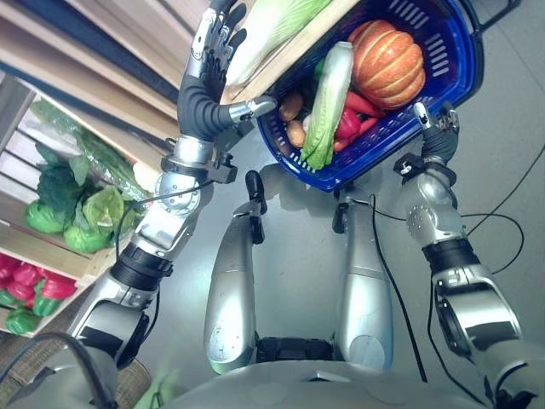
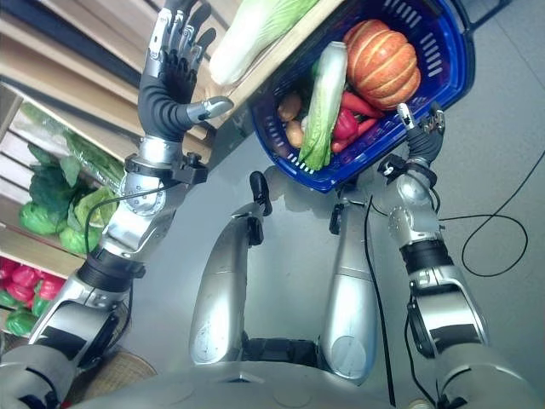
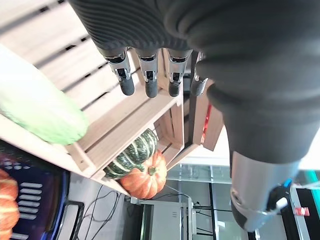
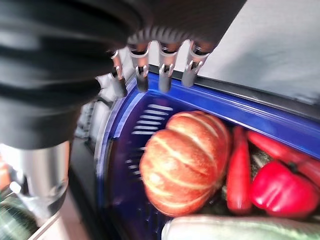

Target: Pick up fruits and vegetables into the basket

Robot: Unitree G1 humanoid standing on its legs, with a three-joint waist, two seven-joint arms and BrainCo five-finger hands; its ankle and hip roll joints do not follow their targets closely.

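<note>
Above our right hand (image 1: 436, 128), whose fingers are open at the rim, the blue plastic basket (image 1: 443, 81) is carrying a ribbed orange pumpkin (image 1: 388, 61), a long pale-green cabbage (image 1: 325, 106), red peppers (image 1: 349, 123) and brown potatoes (image 1: 292, 106). Beside our left hand (image 1: 209, 64), which is reaching up with fingers straight and holding nothing, another pale cabbage (image 1: 272, 30) is lying on the slatted wooden crate (image 3: 115, 130). Past its fingertips, a striped green squash (image 3: 131, 155) and an orange pumpkin (image 3: 145, 180) are sitting in the next crate.

The basket (image 1: 447, 64) was deep blue, holding an orange ribbed pumpkin (image 1: 388, 61), a red pepper (image 1: 347, 124) and a pale green cabbage (image 1: 326, 106). On the light wooden shelf (image 3: 130, 125) sat two squashes — one dark green with pale stripes (image 3: 131, 154), one orange (image 3: 145, 179).
</note>
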